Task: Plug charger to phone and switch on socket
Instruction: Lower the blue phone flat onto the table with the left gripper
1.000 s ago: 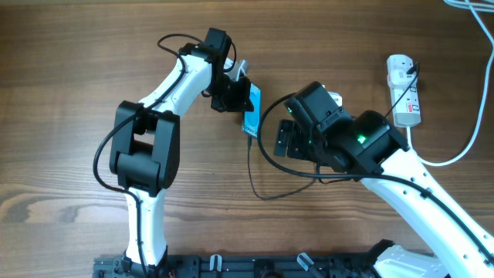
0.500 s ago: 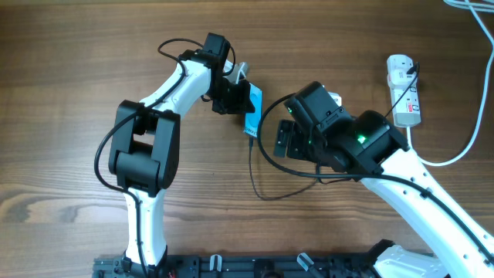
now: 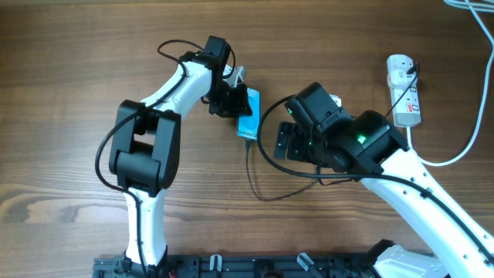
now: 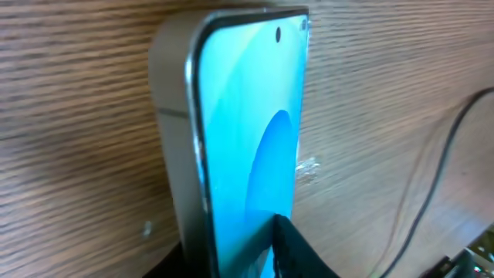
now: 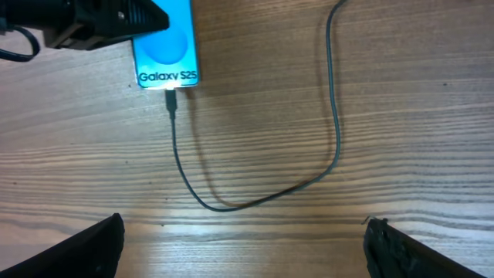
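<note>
The phone [image 3: 248, 116], with its cyan screen and white frame, leans between the fingers of my left gripper [image 3: 234, 100]. The left wrist view shows the phone [image 4: 247, 139] at a slant. One dark fingertip [image 4: 297, 247] rests against the screen and the jaws are slightly parted, so the gripper is open. The charger [image 5: 231, 202] is a thin black cable, and its tip [image 5: 170, 100] sits in the phone's [image 5: 166, 46] bottom edge. The cable loops across the wood [image 3: 258, 193]. My right gripper [image 5: 247, 259] hangs wide open and empty over the table, short of the loop. The white socket [image 3: 404, 96] lies far right.
A thick white cord [image 3: 463, 150] curves off the socket toward the table's right edge. The right arm's black body [image 3: 340, 139] stands between the phone and the socket. A black rail [image 3: 270, 266] runs along the front edge.
My left gripper's jaws have parted a little. The phone has tipped from standing on its edge to showing more of its screen, and slid slightly toward the front. The right arm has stayed still.
</note>
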Robot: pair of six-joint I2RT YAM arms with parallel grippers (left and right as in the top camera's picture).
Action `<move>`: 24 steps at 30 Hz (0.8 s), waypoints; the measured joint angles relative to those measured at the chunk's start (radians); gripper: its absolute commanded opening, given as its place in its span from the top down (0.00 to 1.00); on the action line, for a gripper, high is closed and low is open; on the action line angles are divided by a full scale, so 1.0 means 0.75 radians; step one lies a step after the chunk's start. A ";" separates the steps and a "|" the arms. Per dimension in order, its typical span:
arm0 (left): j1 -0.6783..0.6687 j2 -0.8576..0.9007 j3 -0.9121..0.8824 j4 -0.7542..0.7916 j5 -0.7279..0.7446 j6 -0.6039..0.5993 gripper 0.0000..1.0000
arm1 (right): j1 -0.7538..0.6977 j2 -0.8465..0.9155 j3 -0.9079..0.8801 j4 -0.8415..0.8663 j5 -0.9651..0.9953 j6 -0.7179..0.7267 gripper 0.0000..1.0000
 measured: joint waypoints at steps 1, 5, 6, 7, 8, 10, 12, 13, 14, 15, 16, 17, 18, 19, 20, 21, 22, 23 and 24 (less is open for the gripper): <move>0.000 0.000 0.000 -0.007 -0.014 0.001 0.67 | 0.000 0.000 0.000 -0.002 0.000 0.000 0.00; 0.000 0.000 -0.001 -0.033 -0.060 0.000 0.62 | 0.000 0.000 0.000 -0.015 0.000 0.000 0.00; 0.000 0.000 -0.001 -0.035 -0.063 0.000 0.57 | 0.000 0.000 0.000 -0.020 0.000 0.000 0.00; 0.000 0.000 -0.001 -0.036 -0.068 0.001 0.56 | 0.000 0.000 0.000 -0.024 0.000 0.000 0.00; -0.001 0.000 -0.001 -0.041 -0.084 0.001 0.55 | 0.000 0.000 0.000 -0.028 0.000 0.000 0.00; -0.001 0.000 -0.002 -0.052 -0.101 -0.003 0.52 | 0.000 0.000 0.000 -0.036 0.000 0.000 0.00; -0.001 -0.001 -0.002 -0.054 -0.108 -0.004 0.45 | 0.000 0.000 0.000 -0.039 0.000 0.000 0.00; -0.001 -0.001 -0.002 -0.054 -0.109 -0.001 0.45 | 0.000 0.000 0.000 -0.040 -0.001 0.000 0.00; -0.001 -0.004 -0.001 -0.054 -0.108 -0.002 0.45 | 0.000 0.000 0.000 -0.040 0.000 0.000 0.00; -0.002 -0.005 -0.001 -0.054 -0.108 -0.004 0.45 | 0.000 0.000 0.000 -0.041 0.000 0.000 0.00; -0.002 -0.005 -0.001 -0.055 -0.108 -0.004 0.40 | 0.000 0.000 0.000 -0.042 0.000 0.000 0.00; -0.002 -0.005 -0.001 -0.057 -0.108 -0.004 0.33 | 0.000 0.000 0.000 -0.044 -0.001 0.000 0.00; -0.002 -0.005 -0.001 -0.059 -0.107 -0.001 0.30 | 0.000 0.000 0.000 -0.045 0.000 0.000 0.00; -0.003 -0.008 0.001 -0.064 -0.109 -0.001 0.25 | 0.000 0.000 0.000 -0.045 0.000 0.000 0.00; -0.003 -0.012 0.002 -0.068 -0.110 0.001 0.21 | 0.000 0.000 0.000 -0.047 0.000 0.000 0.00; -0.004 -0.013 0.003 -0.075 -0.112 -0.001 0.17 | 0.000 0.000 0.000 -0.050 0.000 0.000 0.00; -0.004 -0.015 0.006 -0.081 -0.114 0.002 0.13 | 0.000 0.000 0.000 -0.052 0.000 0.000 0.00; -0.004 -0.017 0.006 -0.090 -0.117 -0.003 0.09 | 0.000 0.000 0.000 -0.053 -0.001 0.000 0.00; -0.005 -0.020 0.008 -0.111 -0.122 -0.003 0.08 | 0.000 0.000 0.000 -0.052 -0.001 0.000 0.00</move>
